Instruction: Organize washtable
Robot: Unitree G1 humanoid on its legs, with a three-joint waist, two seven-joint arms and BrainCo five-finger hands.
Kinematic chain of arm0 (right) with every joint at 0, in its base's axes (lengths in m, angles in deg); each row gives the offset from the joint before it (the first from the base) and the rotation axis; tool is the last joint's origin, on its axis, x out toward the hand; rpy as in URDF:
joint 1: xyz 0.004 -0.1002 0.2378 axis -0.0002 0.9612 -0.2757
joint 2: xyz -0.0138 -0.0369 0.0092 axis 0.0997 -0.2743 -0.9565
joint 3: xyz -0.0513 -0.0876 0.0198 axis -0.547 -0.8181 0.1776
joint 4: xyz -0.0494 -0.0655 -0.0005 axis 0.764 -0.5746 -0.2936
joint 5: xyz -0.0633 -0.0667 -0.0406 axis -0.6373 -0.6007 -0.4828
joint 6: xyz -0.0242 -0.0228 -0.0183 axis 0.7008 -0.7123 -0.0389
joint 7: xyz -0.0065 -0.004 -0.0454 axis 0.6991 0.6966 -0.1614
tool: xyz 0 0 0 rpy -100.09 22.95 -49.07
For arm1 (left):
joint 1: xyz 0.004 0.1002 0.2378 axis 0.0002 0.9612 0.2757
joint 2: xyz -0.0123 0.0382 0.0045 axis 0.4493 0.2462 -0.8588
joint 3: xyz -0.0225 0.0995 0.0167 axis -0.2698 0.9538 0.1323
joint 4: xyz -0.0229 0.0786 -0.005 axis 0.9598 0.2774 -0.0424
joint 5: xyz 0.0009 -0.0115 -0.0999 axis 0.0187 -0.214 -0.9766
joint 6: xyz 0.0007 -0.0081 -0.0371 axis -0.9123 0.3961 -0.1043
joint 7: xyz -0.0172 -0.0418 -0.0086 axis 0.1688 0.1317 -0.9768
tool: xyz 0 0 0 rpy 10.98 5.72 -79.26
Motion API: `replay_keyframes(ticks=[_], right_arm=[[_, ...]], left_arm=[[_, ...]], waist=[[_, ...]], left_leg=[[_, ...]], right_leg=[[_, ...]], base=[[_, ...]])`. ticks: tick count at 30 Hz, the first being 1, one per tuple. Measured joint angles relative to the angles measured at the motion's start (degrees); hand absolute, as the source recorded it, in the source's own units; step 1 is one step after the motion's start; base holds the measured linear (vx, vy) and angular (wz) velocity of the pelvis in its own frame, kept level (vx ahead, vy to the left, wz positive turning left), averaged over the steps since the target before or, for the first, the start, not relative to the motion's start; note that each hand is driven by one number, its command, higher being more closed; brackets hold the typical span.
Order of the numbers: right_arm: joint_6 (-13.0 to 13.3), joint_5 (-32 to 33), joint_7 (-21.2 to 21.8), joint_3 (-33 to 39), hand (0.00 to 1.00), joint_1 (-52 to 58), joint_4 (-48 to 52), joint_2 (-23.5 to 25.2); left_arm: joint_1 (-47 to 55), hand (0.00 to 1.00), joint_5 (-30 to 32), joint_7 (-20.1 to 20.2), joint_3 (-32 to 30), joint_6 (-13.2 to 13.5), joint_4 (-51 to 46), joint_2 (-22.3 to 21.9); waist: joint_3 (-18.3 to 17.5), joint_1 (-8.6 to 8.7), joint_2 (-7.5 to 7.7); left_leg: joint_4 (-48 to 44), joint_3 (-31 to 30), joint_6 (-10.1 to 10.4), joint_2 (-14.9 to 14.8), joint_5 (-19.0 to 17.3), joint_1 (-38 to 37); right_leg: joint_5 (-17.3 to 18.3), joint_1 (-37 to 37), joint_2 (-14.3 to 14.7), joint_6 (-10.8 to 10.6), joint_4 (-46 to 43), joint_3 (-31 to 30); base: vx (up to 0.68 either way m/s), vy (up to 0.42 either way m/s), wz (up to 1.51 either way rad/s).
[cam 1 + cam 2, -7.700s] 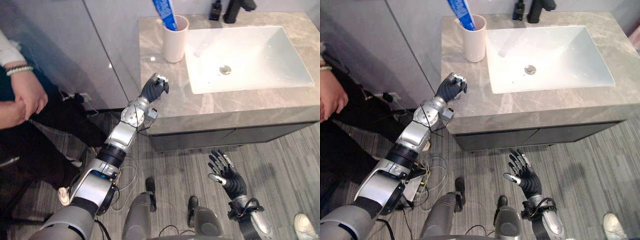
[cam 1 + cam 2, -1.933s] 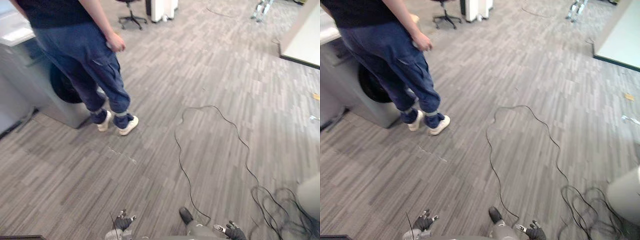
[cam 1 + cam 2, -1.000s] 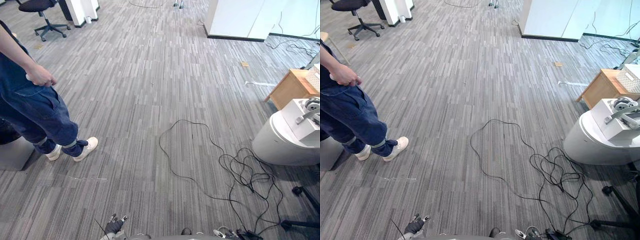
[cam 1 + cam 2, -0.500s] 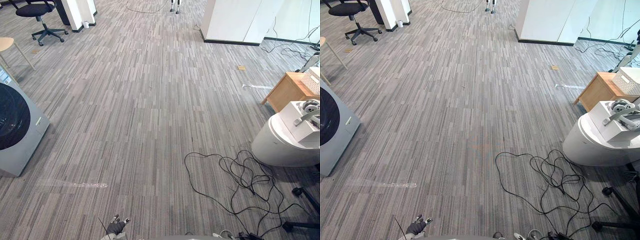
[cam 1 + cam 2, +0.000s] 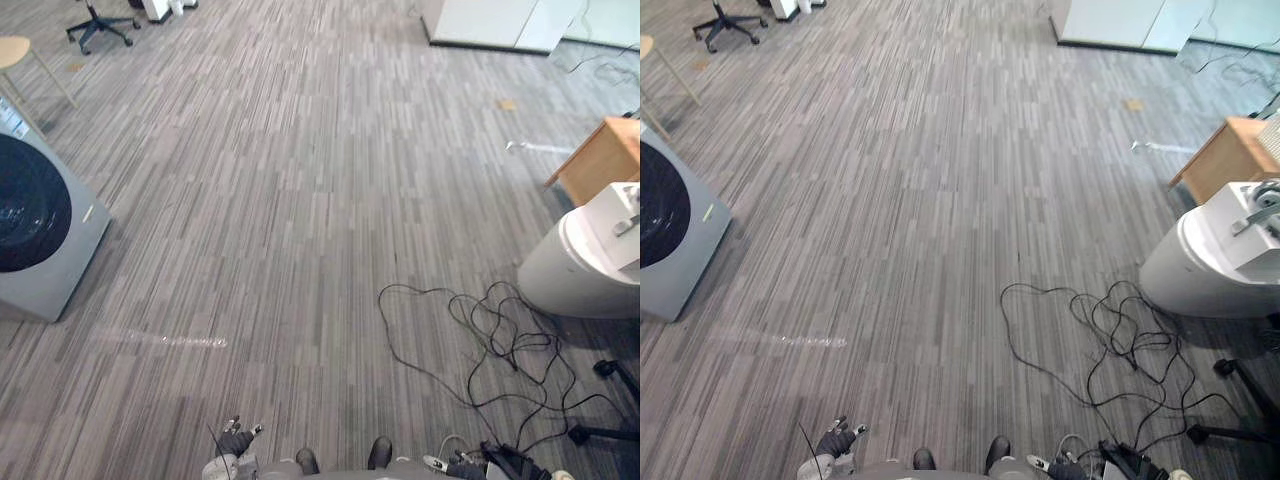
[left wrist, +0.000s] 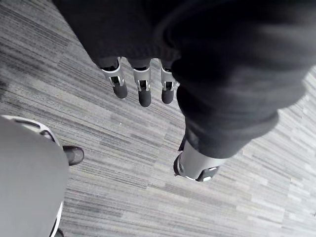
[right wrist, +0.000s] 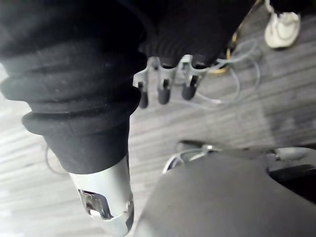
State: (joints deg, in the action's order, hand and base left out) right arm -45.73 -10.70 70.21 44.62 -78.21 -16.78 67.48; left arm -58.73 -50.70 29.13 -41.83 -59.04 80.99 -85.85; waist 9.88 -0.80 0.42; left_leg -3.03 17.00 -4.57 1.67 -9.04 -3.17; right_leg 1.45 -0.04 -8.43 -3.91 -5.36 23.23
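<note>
My left hand [image 5: 236, 441] hangs low at the bottom edge of the eye views, over grey striped carpet. Its fingers [image 6: 143, 90] are straight and hold nothing. My right hand [image 5: 452, 464] hangs low on the other side, by a bundle of black gear. Its fingers [image 7: 163, 90] are straight too, with nothing between them and the thumb [image 7: 106, 210]. Both hands are open, with only floor under them.
A grey front-loading washing machine [image 5: 45, 235] stands at the left. At the right are a white round-based unit [image 5: 585, 265] and a wooden box [image 5: 602, 158]. A stool [image 5: 24, 52], an office chair [image 5: 98, 18] and a white cabinet [image 5: 500, 22] stand far off. A light shoe [image 7: 281, 27] is near my right hand.
The camera has swung and tipped down, so the whole scene has shifted. The person seen at the left earlier is out of the picture. Both hands hang lower than at the sink.
</note>
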Motion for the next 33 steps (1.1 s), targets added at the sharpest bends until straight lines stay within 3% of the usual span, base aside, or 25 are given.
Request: replay_keyframes(ticks=[2, 3, 5, 6, 8, 9, 11, 13, 15, 16, 17, 18, 19, 20, 21, 23, 24, 25, 26, 28, 30, 32, 33], right_arm=[[0.16, 0.88, -0.11, 0.09, 0.0, 0.37, 1.17, 0.16], [0.23, 2.28, 0.08, 0.03, 0.0, 1.1, 2.57, 0.22], [0.31, 4.23, -0.06, -0.14, 0.0, 1.02, 3.05, 0.47], [0.32, 4.52, -0.07, -0.15, 0.0, 0.99, 3.12, 0.55], [0.8, 6.14, -0.09, -0.11, 0.0, 0.64, 3.56, 0.85], [0.98, 6.89, -0.14, -0.11, 0.0, 0.6, 4.06, 0.85], [1.14, 7.86, -1.12, 0.36, 0.0, 0.71, 4.22, 1.76], [1.12, 7.97, -1.37, 1.4, 0.0, 0.76, 4.21, 2.51], [0.81, 8.76, -1.37, 2.77, 0.0, 1.38, 4.66, 2.77], [0.62, 8.75, -1.34, 3.72, 0.0, 2.31, 6.06, 3.88], [0.3, 8.43, -0.96, 4.7, 0.0, 2.5, 6.81, 3.86], [0.21, 8.18, -0.84, 4.83, 0.0, 2.63, 6.94, 3.47], [0.09, 7.97, -0.48, 5.23, 0.0, 2.66, 7.34, 2.64], [0.06, 7.33, -0.3, 5.12, 0.0, 2.66, 8.12, 2.2], [0.13, 6.53, -0.21, 4.52, 0.0, 2.56, 8.86, 1.93], [0.1, 5.76, -0.07, 3.57, 0.0, 1.74, 8.38, 1.79], [0.11, 5.07, -0.13, 2.72, 0.0, 1.34, 7.86, 1.88], [0.1, 4.94, -0.32, 2.07, 0.0, 1.09, 7.34, 1.8], [0.1, 4.81, -0.39, 1.18, 0.0, 0.37, 6.3, 1.61], [0.13, 4.05, -0.32, 0.39, 0.0, -0.17, 6.29, 1.22], [0.13, 2.72, -0.29, -0.36, 0.0, -0.72, 6.27, 1.19], [0.11, 2.02, -0.26, -0.63, 0.0, -0.62, 6.26, 1.06], [0.22, 1.89, -0.25, -1.03, 0.0, -0.58, 6.38, 0.23]], left_arm=[[-0.08, 0.0, -0.27, 0.08, -0.98, -0.16, -0.18, -0.34], [-0.03, 0.0, -0.38, 0.07, -1.51, -0.53, -0.23, -0.56], [-0.01, 0.0, -0.37, 0.09, -1.54, -1.35, -0.22, 0.67], [-0.01, 0.0, -0.39, 0.09, -1.55, -1.44, -0.15, 0.81], [-0.71, 0.0, -0.36, 0.18, -1.54, -1.58, 0.23, 0.93], [-0.84, 0.0, -0.29, 0.25, -1.47, -1.63, 0.3, 0.88], [-1.15, 0.0, -0.03, 0.58, -1.21, -2.03, 0.48, 0.79], [-1.28, 0.0, 1.06, 1.48, -0.35, -2.42, 0.59, 0.76], [-1.08, 0.0, 3.25, 2.39, 0.78, -2.57, 0.57, 0.99], [-0.52, 0.0, 4.55, 2.79, 0.91, -2.64, 0.58, 1.08], [-0.81, 0.0, 5.08, 2.82, 0.95, -2.74, 0.56, 0.63], [-0.83, 0.0, 5.46, 2.82, 0.91, -2.89, 0.58, 0.3], [-0.86, 0.0, 5.82, 2.83, 0.97, -3.22, 0.51, -0.68], [-0.89, 0.0, 5.86, 2.82, 0.93, -3.4, 0.42, -1.29], [-0.95, 0.0, 6.39, 2.9, 1.03, -3.58, -0.18, -1.18], [-1.28, 0.0, 7.1, 2.9, 2.33, -3.65, -1.39, -0.88], [-1.35, 0.0, 7.36, 2.83, 3.68, -3.64, -3.16, -0.3], [-1.38, 0.0, 6.95, 2.62, 4.67, -3.57, -4.25, -0.18], [-1.43, 0.0, 6.3, 2.53, 6.68, -3.01, -7.24, -0.7], [-1.61, 0.0, 6.14, 2.53, 8.73, -1.69, -9.2, -1.24], [-2.82, 0.0, 6.18, 2.7, 12.27, -0.91, -10.44, -1.55], [-4.01, 0.0, 6.25, 2.85, 15.08, -0.47, -10.24, -1.86], [-3.91, 0.0, 6.31, 3.03, 17.72, -0.54, -9.79, -2.21]], waist=[[0.83, 0.15, 0.02], [1.35, 0.36, -0.1], [1.69, 1.02, 0.16], [1.73, 1.18, 0.24], [2.55, 1.81, -0.07], [2.98, 1.95, -0.26], [4.07, 3.25, 0.35], [4.5, 3.43, 1.17], [4.4, 3.95, 1.27], [3.89, 4.95, 1.68], [3.23, 5.09, 1.47], [2.76, 4.9, 0.52], [2.13, 4.79, -1.49], [1.86, 4.72, -2.61], [1.61, 4.58, -3.18], [1.8, 4.45, -2.87], [1.97, 3.94, -1.84], [1.97, 3.46, -1.44], [2.15, 2.6, -0.84], [2.3, 1.83, -0.62], [2.5, 0.62, -0.07], [2.67, 0.09, -0.27], [2.16, 0.34, -1.54]], left_leg=[[0.06, -1.86, -0.47, 1.09, -1.18, -1.04], [0.23, -3.53, -1.22, 1.49, -1.63, -2.84], [0.1, -5.65, -1.96, 0.99, -2.14, -4.13], [0.09, -5.95, -2.06, 0.83, -2.22, -4.24], [-0.05, -7.21, -1.23, -0.82, -3.03, -5.28], [0.08, -7.45, -0.92, -1.31, -3.23, -6.01], [1.42, -8.54, 1.03, -1.91, -4.38, -9.45], [2.73, -9.12, 2.64, -1.15, -5.36, -12.25], [2.82, -9.63, 6.34, -1.35, -7.54, -15.67], [1.41, -10.88, 7.85, -1.58, -8.45, -17.22], [-3.04, -11.56, 8.5, -3.0, -8.88, -16.87], [-7.0, -11.59, 8.6, -4.06, -8.89, -15.34], [-17.92, -11.43, 11.31, -6.69, -7.26, -11.68], [-27.35, -11.34, 14.41, -8.63, -2.82, -7.99], [-39.54, -12.04, 17.38, -10.46, 4.02, -3.45], [-53.75, -9.86, 16.74, -13.54, 3.33, 1.94], [-58.19, -6.77, 13.17, -15.07, 1.21, 3.83], [-59.01, -4.98, 11.15, -15.5, -0.04, 4.84], [-58.83, -2.32, 9.41, -15.62, -2.32, 8.31], [-55.6, -2.18, 8.94, -15.16, -4.18, 13.93], [-44.07, -2.98, 8.33, -14.12, -4.68, 20.1], [-29.91, -4.64, 9.36, -12.72, -3.57, 23.35], [-17.73, -5.9, 11.97, -12.67, -1.33, 23.24]], right_leg=[[3.73, -2.31, -2.74, 0.35, -9.2, 0.1], [5.89, -6.92, -4.73, 2.54, -20.71, -3.05], [9.36, -11.47, -3.07, 0.96, -27.94, -8.4], [9.72, -12.27, -2.64, 0.86, -28.36, -8.84], [10.49, -18.37, 0.87, 0.68, -27.2, -10.02], [10.25, -19.51, 1.8, 0.61, -25.28, -9.96], [4.57, -22.61, 3.5, 0.82, -13.32, -8.73], [0.42, -24.15, 3.14, 0.25, -6.13, -7.26], [-0.49, -25.6, 2.87, 1.59, -4.7, -5.94], [-1.09, -25.69, 3.02, 3.96, -5.82, -6.36], [-6.1, -26.22, 4.02, 8.75, -9.68, -7.08], [-6.34, -26.3, 4.83, 9.13, -10.99, -6.98], [-5.31, -25.24, 6.8, 9.84, -12.03, -6.93], [-3.5, -23.57, 9.08, 10.84, -12.18, -7.51], [-2.19, -20.81, 11.84, 11.8, -11.31, -9.21], [-1.64, -13.58, 15.32, 12.29, -7.43, -12.63], [-1.58, -7.8, 16.03, 12.37, -4.35, -15.65], [-1.58, -5.34, 16.02, 12.37, -3.19, -17.23], [-1.58, -0.26, 15.32, 12.37, -0.71, -20.66], [-1.41, 3.09, 14.41, 12.09, 1.3, -23.69], [0.46, 6.69, 12.07, 10.12, 3.76, -26.51], [5.06, 9.63, 9.64, 8.09, 4.79, -26.72], [6.95, 10.97, 9.23, 7.84, 5.17, -27.27]], base=[[-0.06, 0.106, 0.5], [0.06, 0.113, 0.51], [0.14, 0.082, 0.51], [0.18, 0.025, 0.44], [0.25, 0.021, 0.27], [0.33, 0.025, 0.26], [0.41, 0.007, 0.37], [0.51, -0.044, 0.39], [0.56, -0.099, 0.56], [0.68, -0.182, 0.62], [0.87, -0.282, 0.48], [0.9, -0.32, -0.04], [0.75, -0.271, -0.42], [0.78, -0.229, -0.85], [0.66, -0.153, -0.94], [0.87, -0.145, -1.07], [0.85, -0.111, -1.03], [0.62, -0.026, -1.11], [0.58, 0.015, -0.86], [0.51, 0.135, -0.93], [0.47, 0.242, -0.95], [0.37, 0.276, -0.57], [0.29, 0.272, -0.33]])
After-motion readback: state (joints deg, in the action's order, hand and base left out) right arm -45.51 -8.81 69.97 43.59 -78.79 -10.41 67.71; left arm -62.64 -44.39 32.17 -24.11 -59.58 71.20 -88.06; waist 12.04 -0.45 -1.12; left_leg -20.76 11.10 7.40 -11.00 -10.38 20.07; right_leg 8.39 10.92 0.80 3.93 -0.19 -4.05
